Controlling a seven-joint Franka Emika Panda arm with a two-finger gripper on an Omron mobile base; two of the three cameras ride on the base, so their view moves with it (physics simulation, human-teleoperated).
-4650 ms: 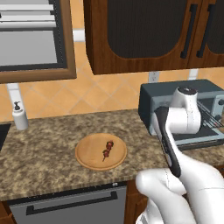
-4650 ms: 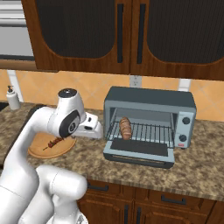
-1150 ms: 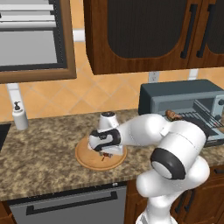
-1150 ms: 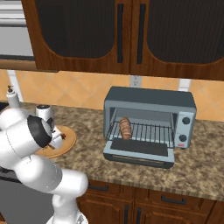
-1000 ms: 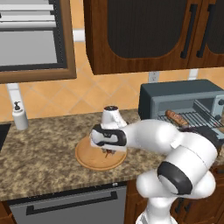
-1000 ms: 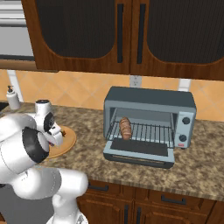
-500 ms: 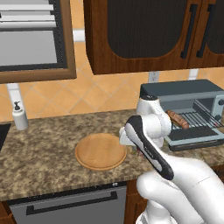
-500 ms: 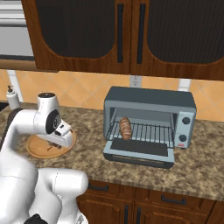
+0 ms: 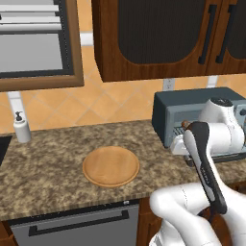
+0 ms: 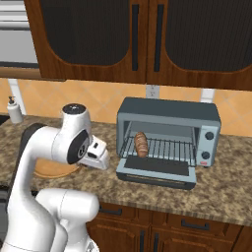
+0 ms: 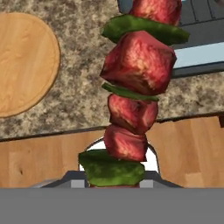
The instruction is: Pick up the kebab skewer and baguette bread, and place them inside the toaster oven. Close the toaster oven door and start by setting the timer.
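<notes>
Granite counter below; tool clamps kebab skewer, chunks rising straight from its tips.

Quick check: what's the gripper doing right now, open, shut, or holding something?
Gripper: closed on the kebab skewer, carried over the counter.

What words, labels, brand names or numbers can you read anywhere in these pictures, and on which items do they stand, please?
No legible text anywhere.
toaster oven: a small red mark beside its lower knob, too small to read; the knobs show no readable numbers.
soap dispenser: plain, no label.
cabinets, wooden board and kebab skewer: no writing.
</notes>
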